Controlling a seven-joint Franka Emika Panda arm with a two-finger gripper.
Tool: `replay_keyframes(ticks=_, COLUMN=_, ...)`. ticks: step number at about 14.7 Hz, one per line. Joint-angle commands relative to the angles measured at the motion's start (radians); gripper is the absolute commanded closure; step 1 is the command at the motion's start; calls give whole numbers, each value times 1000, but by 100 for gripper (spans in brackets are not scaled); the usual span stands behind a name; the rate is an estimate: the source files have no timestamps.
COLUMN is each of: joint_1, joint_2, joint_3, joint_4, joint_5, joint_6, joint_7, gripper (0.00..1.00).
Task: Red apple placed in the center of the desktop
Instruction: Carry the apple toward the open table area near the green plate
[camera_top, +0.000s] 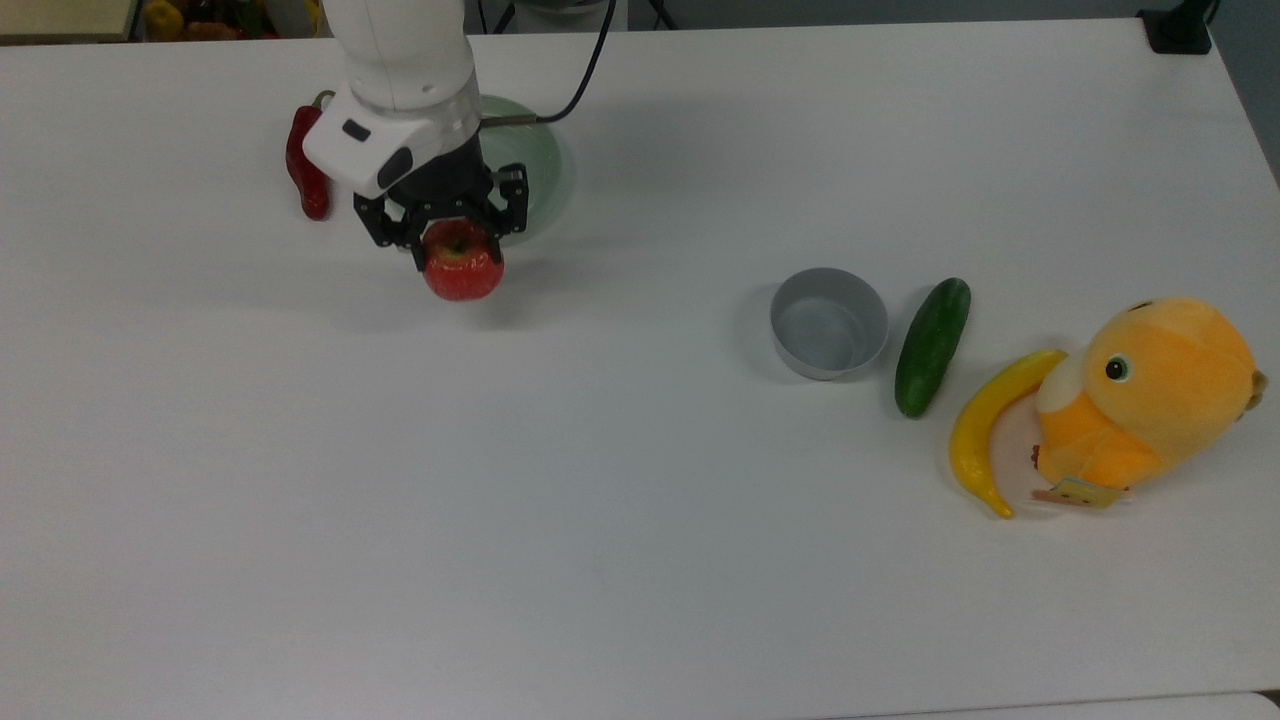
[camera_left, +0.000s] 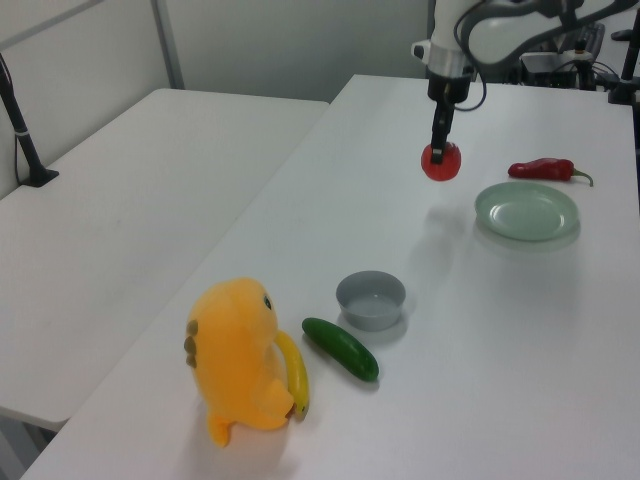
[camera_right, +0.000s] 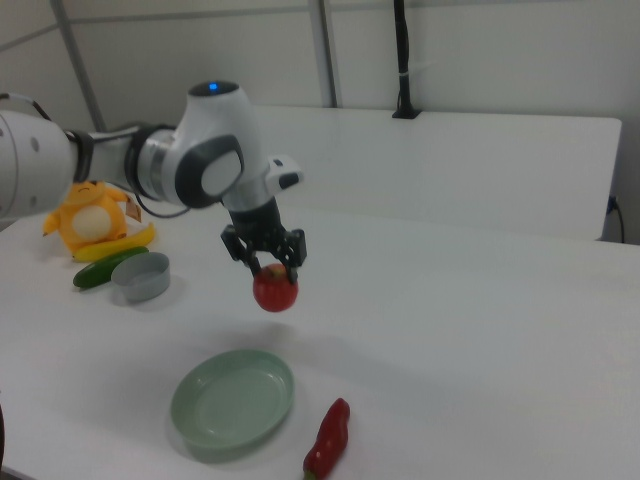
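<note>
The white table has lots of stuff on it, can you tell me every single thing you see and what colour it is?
red apple: one, red, held in the air above the desktop, near the plate.
desktop: one, white, under everything.
plate: one, pale green, lying flat on the desktop next to the chili pepper.
chili pepper: one, dark red, beside the plate.
bowl: one, grey, next to the cucumber.
cucumber: one, dark green, between bowl and banana.
banana: one, yellow, against the plush toy.
plush toy: one, orange, at the top view's right.
gripper: one, black, shut on the red apple.
arm: one, white.
</note>
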Motion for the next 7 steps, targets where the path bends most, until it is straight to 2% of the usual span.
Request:
replay_keyframes(ticks=1, joint_1=-4, joint_2=1, joint_3=-6, joint_4=-95, joint_5=25, joint_6=150, joint_7=-18, gripper=73)
replay_keyframes(ticks=5, joint_1=-8, joint_2=45, joint_3=-6, joint_4=-110, joint_5=109, joint_6=221, joint_7=-12, gripper=73)
replay_keyframes(ticks=7, joint_1=-5, joint_2=48, joint_3=-6, joint_4=-136, joint_5=114, joint_6=227, joint_7=-12, gripper=73)
